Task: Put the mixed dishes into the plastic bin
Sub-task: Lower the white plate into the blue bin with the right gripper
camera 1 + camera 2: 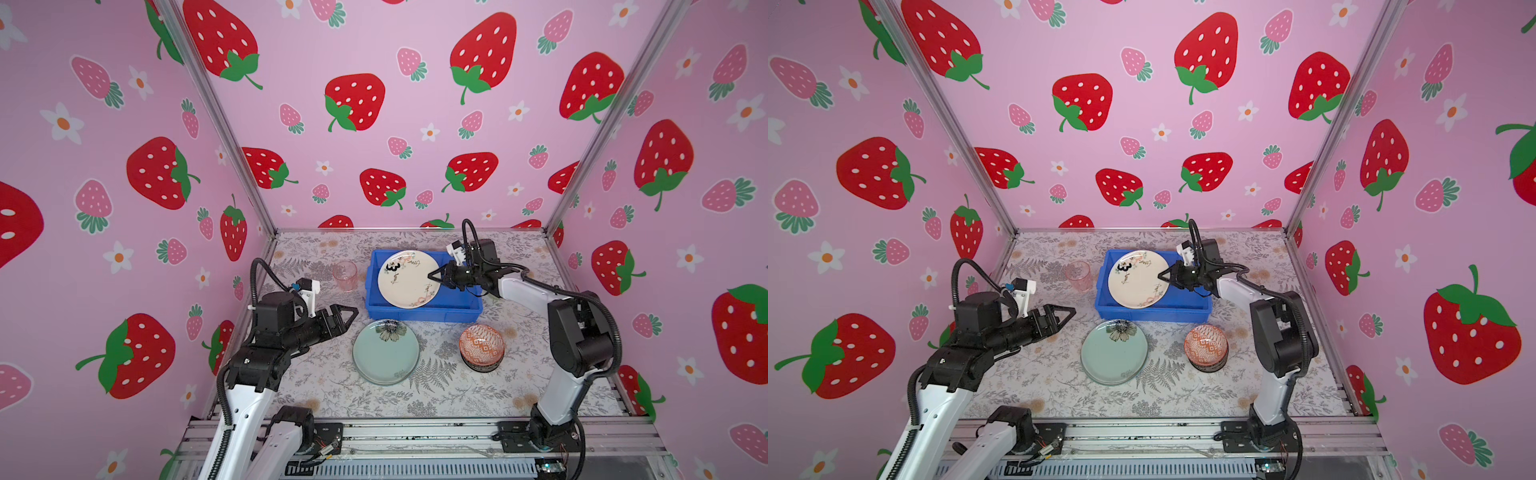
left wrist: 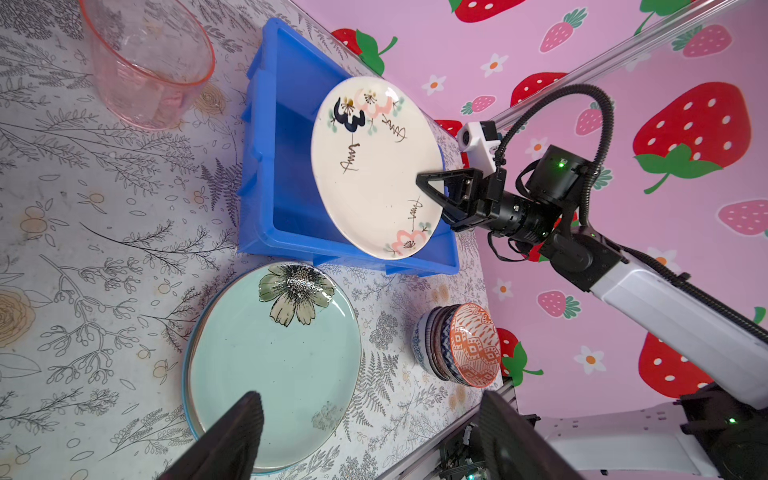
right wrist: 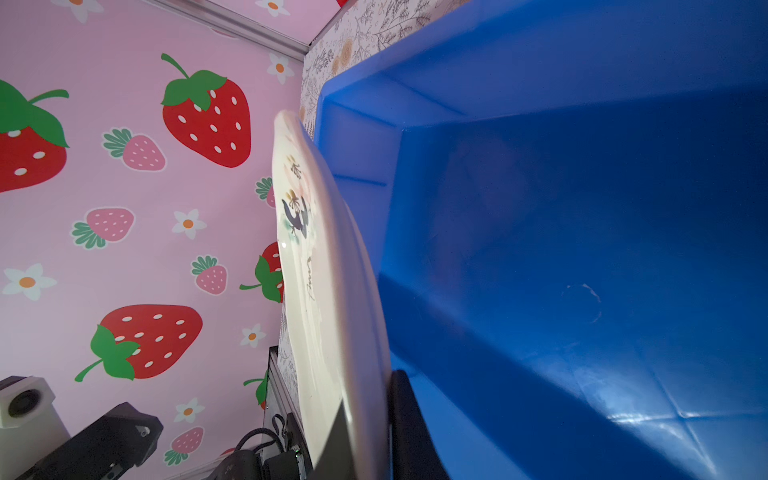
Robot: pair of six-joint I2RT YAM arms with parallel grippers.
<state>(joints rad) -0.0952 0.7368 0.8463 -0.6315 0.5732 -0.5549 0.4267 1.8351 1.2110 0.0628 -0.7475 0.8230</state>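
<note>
The right end effector (image 1: 434,276) is clamped on the rim of the white plate (image 1: 405,278), one finger over the painted face and one under it, as the right wrist view shows edge-on. The plate hangs tilted over the blue bin (image 1: 424,313), covering about the left half of the bin's opening in both top views. Whether its far edge touches the bin's rim cannot be told. It looks like glazed ceramic: stiff, fairly heavy for a pinch at a single rim point, slick and breakable. It is therefore best lowered flat and close to the bin floor before letting go. The right arm reaches in from the right, forearm nearly level and wrist turned so the fingers come at the plate sideways. The left end effector (image 1: 347,316) has its fingers wide apart and holds nothing, hovering above the desk (image 1: 316,386) on a bent arm, pointed toward the mint-green plate (image 1: 384,353). That plate lies flat just in front of the bin, so its rim would need a shallow pinch from the side. The stacked bowls (image 1: 482,347) sit to its right, and the pink tumbler (image 1: 345,276) stands upright beside the bin's left wall.
</note>
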